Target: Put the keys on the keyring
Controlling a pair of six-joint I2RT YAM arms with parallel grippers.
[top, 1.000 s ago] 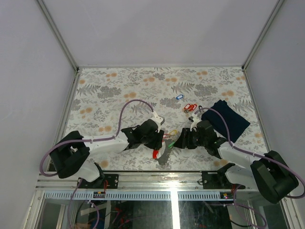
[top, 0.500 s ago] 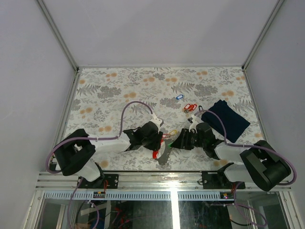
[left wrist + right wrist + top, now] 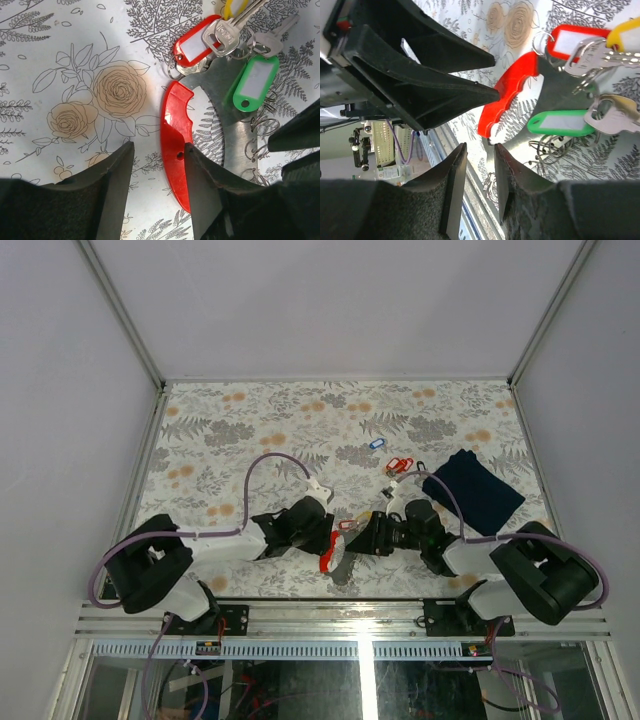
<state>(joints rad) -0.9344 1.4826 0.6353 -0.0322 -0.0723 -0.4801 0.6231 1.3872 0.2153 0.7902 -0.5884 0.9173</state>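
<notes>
Left gripper (image 3: 157,149) held apart beside red-handled tool (image 3: 176,135), right gripper (image 3: 479,146) narrowly parted, tagged keys (image 3: 227,36) piled on tool's metal end.

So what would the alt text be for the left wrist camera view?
Two black fingers of the left gripper stand apart over a floral tablecloth, a red-handled metal tool lying partly between them. Beyond it sits a cluster of silvery keys with red, green and yellow tags.

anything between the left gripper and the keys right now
Yes. In the left wrist view the red-handled metal tool lies directly ahead of the left gripper, between it and the keys, whose tags rest over the tool's far end. Nothing else visible stands in the way.
</notes>
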